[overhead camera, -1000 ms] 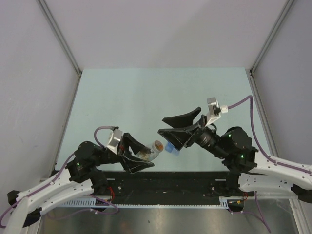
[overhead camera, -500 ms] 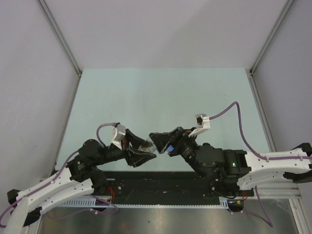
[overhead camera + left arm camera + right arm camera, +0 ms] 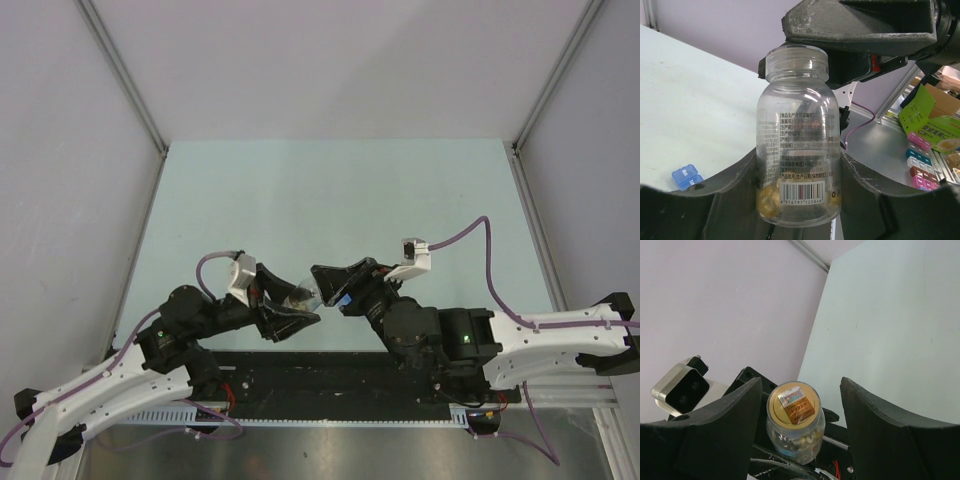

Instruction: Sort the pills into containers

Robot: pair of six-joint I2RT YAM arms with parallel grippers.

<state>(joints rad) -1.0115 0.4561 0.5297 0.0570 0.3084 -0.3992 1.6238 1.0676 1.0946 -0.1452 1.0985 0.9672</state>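
My left gripper (image 3: pixel 799 202) is shut on a clear pill bottle (image 3: pixel 799 125) and holds it above the table's near edge. Yellow pills (image 3: pixel 767 197) lie in its bottom. The bottle has a gold lid with a label (image 3: pixel 794 406). My right gripper (image 3: pixel 801 390) is open. Its jaws stand on either side of the lid without touching it. In the top view both grippers (image 3: pixel 290 310) (image 3: pixel 322 287) meet at the bottle (image 3: pixel 300 296). The blue pill box (image 3: pixel 687 176) lies shut on the table, partly hidden under my right gripper in the top view (image 3: pixel 345 299).
A green carton (image 3: pixel 932 127) and several pink and blue pill boxes (image 3: pixel 920 157) lie beyond the table's near edge on the right. The left wrist camera (image 3: pixel 679 385) shows beside the bottle. Grey walls enclose the pale green table (image 3: pixel 330 190).
My right gripper has turned and moved down until it straddles the bottle's lid. My left gripper has turned the bottle slightly toward it.
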